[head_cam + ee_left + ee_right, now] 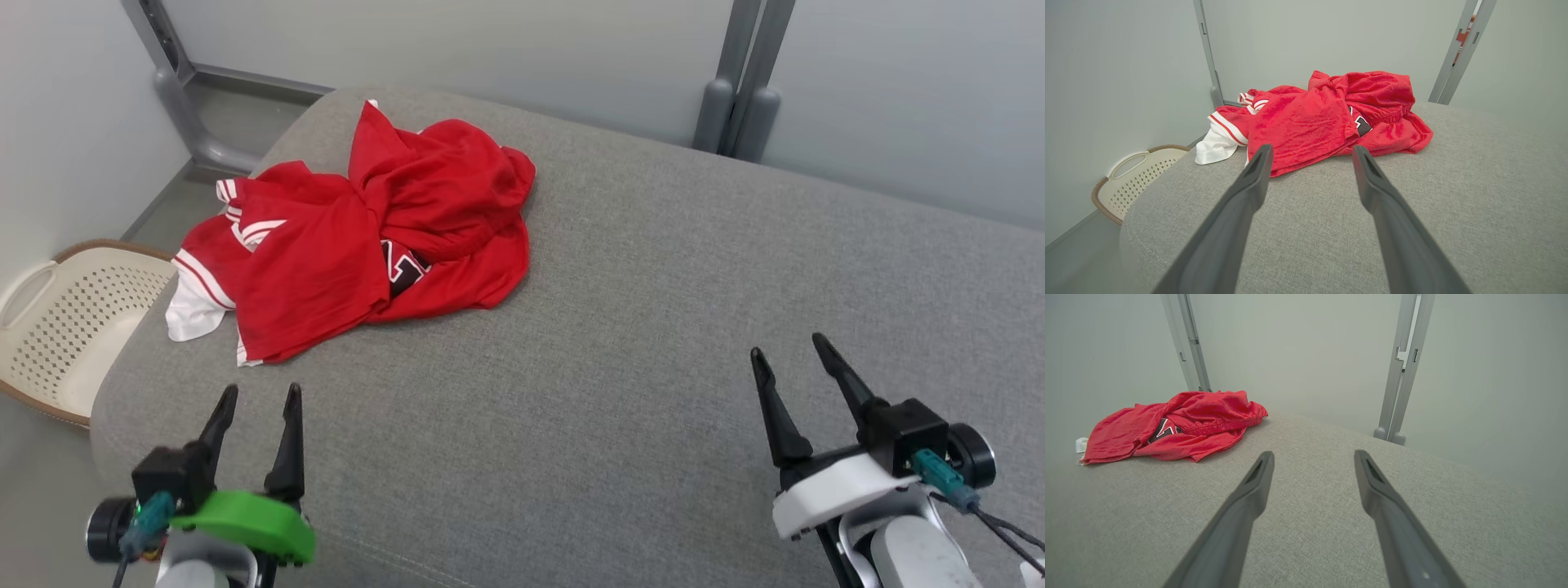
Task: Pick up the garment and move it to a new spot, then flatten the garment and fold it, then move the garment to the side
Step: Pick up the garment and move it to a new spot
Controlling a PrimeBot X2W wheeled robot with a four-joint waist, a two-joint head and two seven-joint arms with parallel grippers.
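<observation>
You have a broad grey padded surface [620,343] in front of you, running from the near edge back to pale wall panels, where grey metal posts [739,90] stand behind its far right side. The garment [359,237], a red jersey with white stripes at the sleeve edges, lies crumpled in a loose heap on the far left part of that surface, bunched over itself rather than flat, with its left side reaching the surface's rounded left edge. Off that edge, lower down on the floor, a cream perforated basket [73,318] with a brown rim sits beside the wall, apart from the garment. Your left gripper [261,392] hovers over the near left of the surface, fingers spread wide and empty, pointing at the garment with a strip of bare fabric between them and its near hem. Your right gripper [788,343] hangs over the near right, well apart from the garment, jaws equally wide and holding nothing. A piece of white cloth [192,314] pokes out at the heap's left corner; it may be a sleeve of the same jersey, but the folds hide the join. A black patch [404,269] with white-edged lettering shows in a gap between folds.
</observation>
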